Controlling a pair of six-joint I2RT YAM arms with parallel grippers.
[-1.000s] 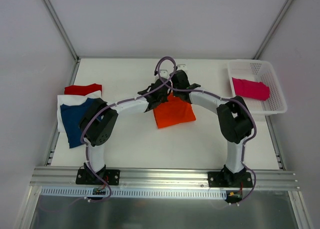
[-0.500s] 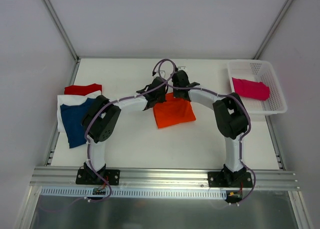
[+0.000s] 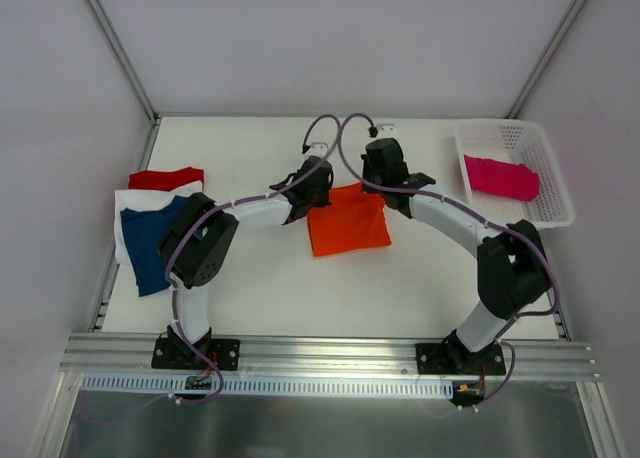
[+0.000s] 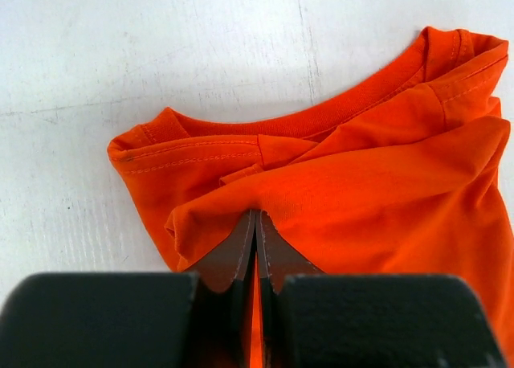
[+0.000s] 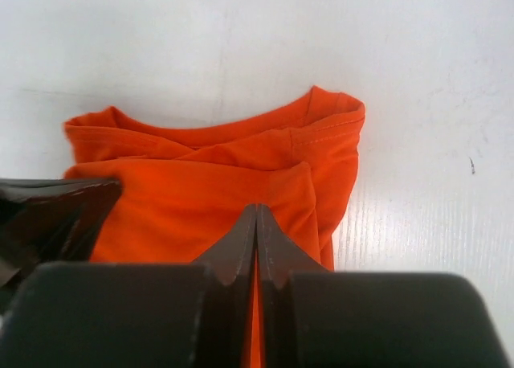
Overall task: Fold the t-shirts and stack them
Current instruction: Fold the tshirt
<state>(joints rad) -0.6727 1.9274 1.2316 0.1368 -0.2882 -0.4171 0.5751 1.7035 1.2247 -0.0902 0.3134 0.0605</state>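
The orange t-shirt [image 3: 347,226] lies partly folded at mid-table, its collar towards the far side. My left gripper [image 3: 311,191] is at its far left corner. In the left wrist view the jaws [image 4: 255,215] are shut, pinching a fold of the orange cloth [image 4: 385,191]. My right gripper [image 3: 380,184] is at the far right corner. Its jaws [image 5: 255,210] are shut above the shirt [image 5: 201,199]. A navy t-shirt [image 3: 150,240] lies on a white one [image 3: 125,203] at the left, with a red one [image 3: 165,177] behind. A magenta t-shirt [image 3: 500,176] lies in the basket.
The white mesh basket [image 3: 560,214] stands at the far right of the table. The left gripper's dark finger [image 5: 48,215] shows at the left edge of the right wrist view. Purple cables loop above both wrists.
My right arm has swung its elbow out to the right and its gripper has moved right. The orange shirt's far edge looks much the same. The left gripper has barely moved.
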